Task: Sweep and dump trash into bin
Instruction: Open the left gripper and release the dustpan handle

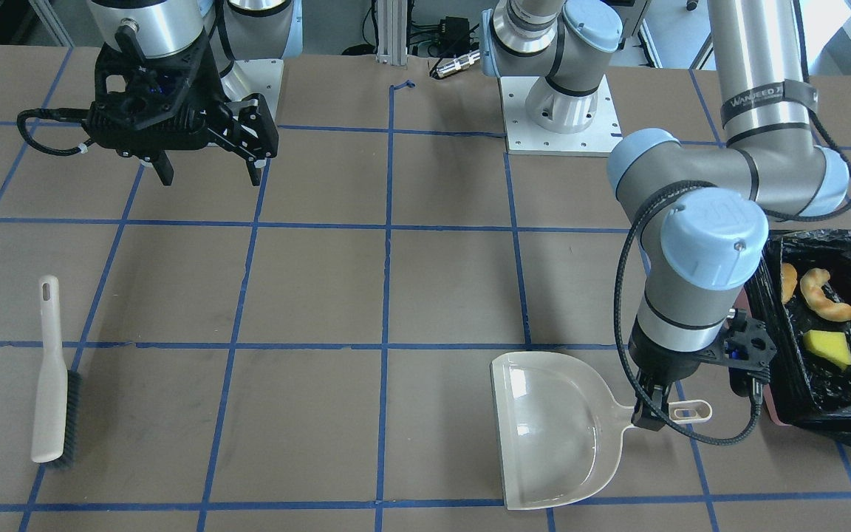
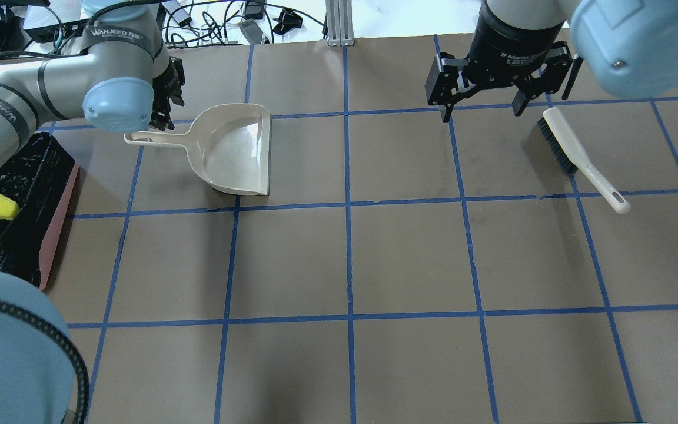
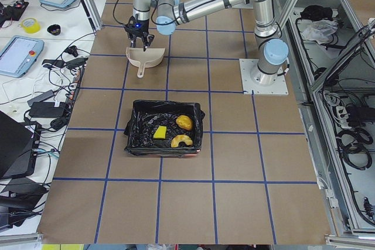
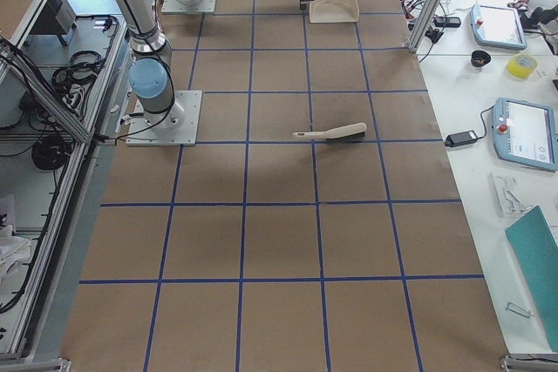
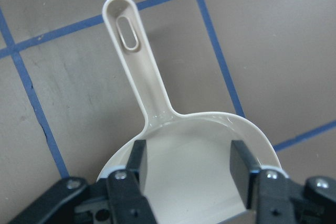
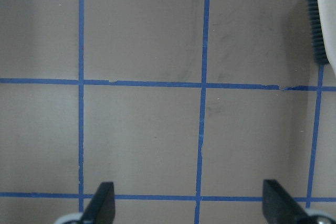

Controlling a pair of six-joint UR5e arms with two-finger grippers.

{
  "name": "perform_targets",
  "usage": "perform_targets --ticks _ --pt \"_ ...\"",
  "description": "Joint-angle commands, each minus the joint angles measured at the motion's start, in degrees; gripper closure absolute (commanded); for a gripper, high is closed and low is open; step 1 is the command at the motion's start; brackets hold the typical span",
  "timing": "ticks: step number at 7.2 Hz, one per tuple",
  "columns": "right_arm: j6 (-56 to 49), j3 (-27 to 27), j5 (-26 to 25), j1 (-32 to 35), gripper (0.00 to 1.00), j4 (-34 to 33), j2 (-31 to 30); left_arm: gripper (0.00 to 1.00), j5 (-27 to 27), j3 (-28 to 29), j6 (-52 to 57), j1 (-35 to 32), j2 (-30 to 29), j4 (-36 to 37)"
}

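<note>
The trash lies in the bin, a pink container with a black bag: the croissant piece, the green-and-yellow sponge wedge and the potato-like lump. The bin also shows in the exterior left view. The beige dustpan lies flat and empty on the table. My left gripper is open just over the base of its handle; the left wrist view shows the fingers spread over the pan, holding nothing. My right gripper is open and empty, in the air beside the brush.
The brush lies flat on the table, bristles showing at the right wrist view's corner. The brown table carries a blue tape grid. The arm bases stand at the robot's edge. Cables and tablets lie beyond the far edge.
</note>
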Motion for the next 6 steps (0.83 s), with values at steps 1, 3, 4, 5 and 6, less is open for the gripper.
perform_targets --ticks 1,3,4,5,6 --pt "-0.09 0.0 -0.26 0.0 0.0 0.48 -0.42 0.1 0.24 2.01 26.02 -0.34 4.26 -2.04" --pt "-0.09 -0.09 -0.18 0.0 0.0 0.3 -0.34 0.0 -0.28 1.67 39.27 -0.61 7.26 -4.66" --pt "-0.09 0.0 -0.26 0.0 0.0 0.39 -0.34 0.0 -1.85 2.36 41.06 -0.87 8.31 -7.98" --pt "-0.09 0.0 -0.26 0.0 0.0 0.39 -0.42 0.0 -6.12 2.8 44.12 -1.05 9.72 -13.59" --pt "-0.09 0.0 -0.26 0.0 0.0 0.39 -0.34 0.0 -6.52 2.64 45.19 -1.83 11.12 -18.69"
